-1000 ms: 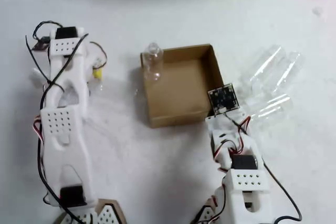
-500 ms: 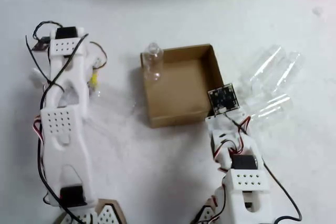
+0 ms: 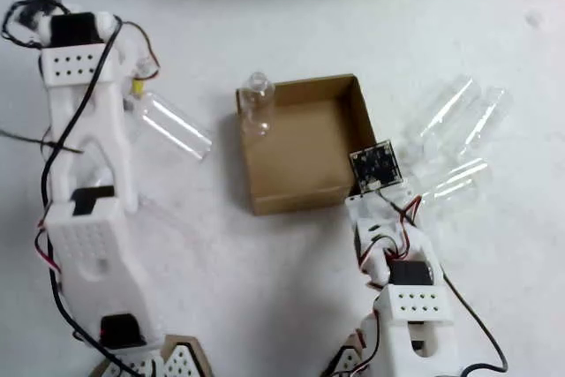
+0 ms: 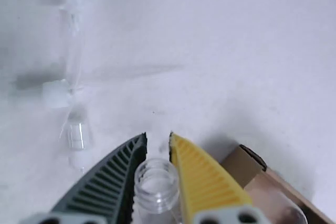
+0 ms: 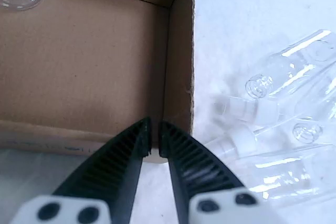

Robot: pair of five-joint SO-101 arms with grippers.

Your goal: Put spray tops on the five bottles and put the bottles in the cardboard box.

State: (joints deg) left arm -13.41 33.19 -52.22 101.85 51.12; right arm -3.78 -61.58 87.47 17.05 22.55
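Clear capless bottles [image 3: 459, 108] beside cardboard box [image 3: 300, 193]

White left arm [image 3: 84, 174], as I see it from above: stretched along the table's left side toward the far edge. The left gripper [image 4: 157, 141], one grey finger and one yellow, is clamped on the neck of a clear plastic bottle [image 4: 155, 184]. My white right arm [image 3: 402, 280] sits folded at near right, wrist pointing far. The black right gripper [image 5: 155, 126] has its fingers drawn almost together.

Cardboard box [image 3: 305, 147] mid-table, one bottle [image 3: 257, 105] at its far-left corner, loose bottles [image 3: 446, 108] right.
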